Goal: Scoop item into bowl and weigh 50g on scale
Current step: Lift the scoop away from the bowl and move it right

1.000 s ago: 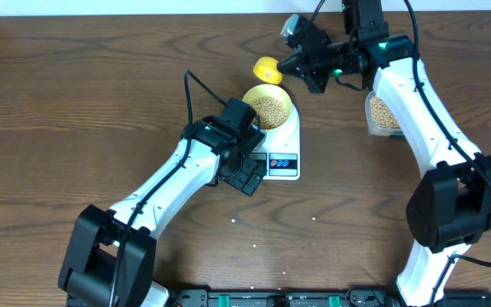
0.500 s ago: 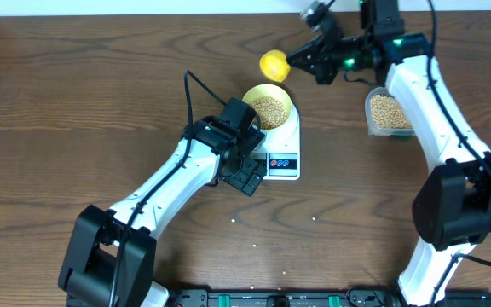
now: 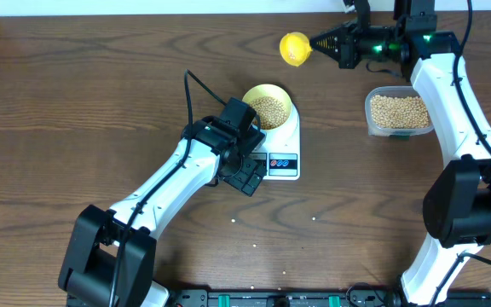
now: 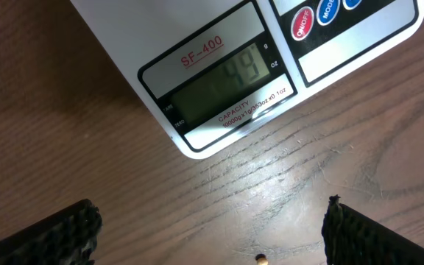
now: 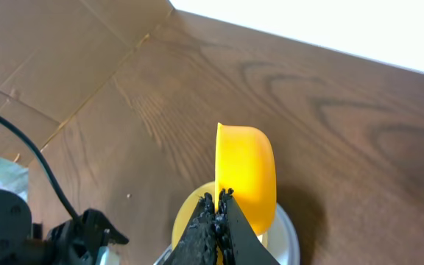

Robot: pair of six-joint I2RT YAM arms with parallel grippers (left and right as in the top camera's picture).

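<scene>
Bowl [image 3: 285, 95] of beans [image 3: 268, 111]: on scale [image 3: 290, 136], middle of counter [image 3: 75, 128]; display [image 4: 223, 92] faint, seemingly 49. Right gripper [image 3: 316, 41]: clamped on scoop [image 3: 295, 48], far side. Left gripper [image 3: 244, 175]: wide open, empty, near scale. Risk: a full top-up scoop overshoots the target.

**A:** That table [image 3: 58, 128] is dark wood, clear grain, pretty matt finish. The scale [image 4: 160, 33] looks like smooth white plastic, slight sheen.

**B:** Yep. The scoop [image 5: 246, 169] is glossy yellow plastic, the tub [image 3: 399, 90] is clear plastic, and the beans [image 3: 399, 111] in it look dry and matt. The pads [image 4: 57, 232] on the left gripper [image 4: 210, 239] are black and knobbly. The arms [image 3: 169, 183] have shiny white shells.
</scene>
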